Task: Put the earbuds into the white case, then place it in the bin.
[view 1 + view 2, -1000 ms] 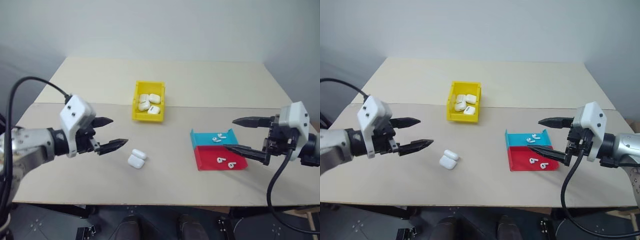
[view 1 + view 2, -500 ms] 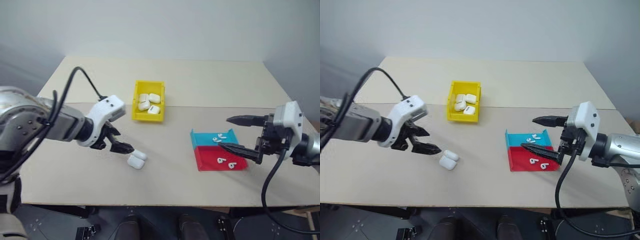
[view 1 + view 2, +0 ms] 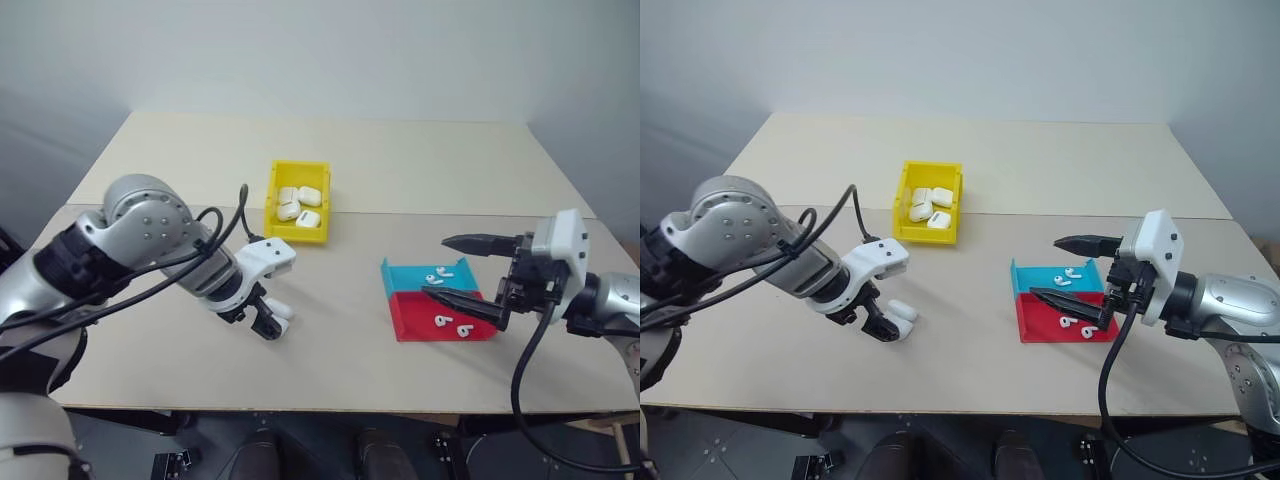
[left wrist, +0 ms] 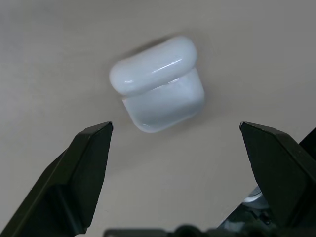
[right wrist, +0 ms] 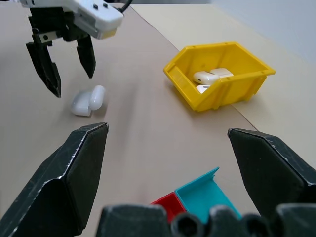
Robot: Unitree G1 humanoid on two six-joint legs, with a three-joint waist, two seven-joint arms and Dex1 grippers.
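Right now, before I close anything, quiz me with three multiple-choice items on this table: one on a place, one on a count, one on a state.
1. Where does the loose white case lie?
A. on the bare table, below the left gripper
B. inside the yellow bin
C. on the red half of the tray

2. How many earbuds lie on the teal-and-red tray?
A. one
B. four
C. seven

3. How does the right gripper stand?
A. shut on an earbud
B. shut on a case
C. open, holding nothing

Answers:
1 A: the left wrist view shows the case on the tabletop between the spread fingers, untouched.
2 B: two on the teal part, two on the red.
3 C: its fingers stand apart over the tray with nothing between them.
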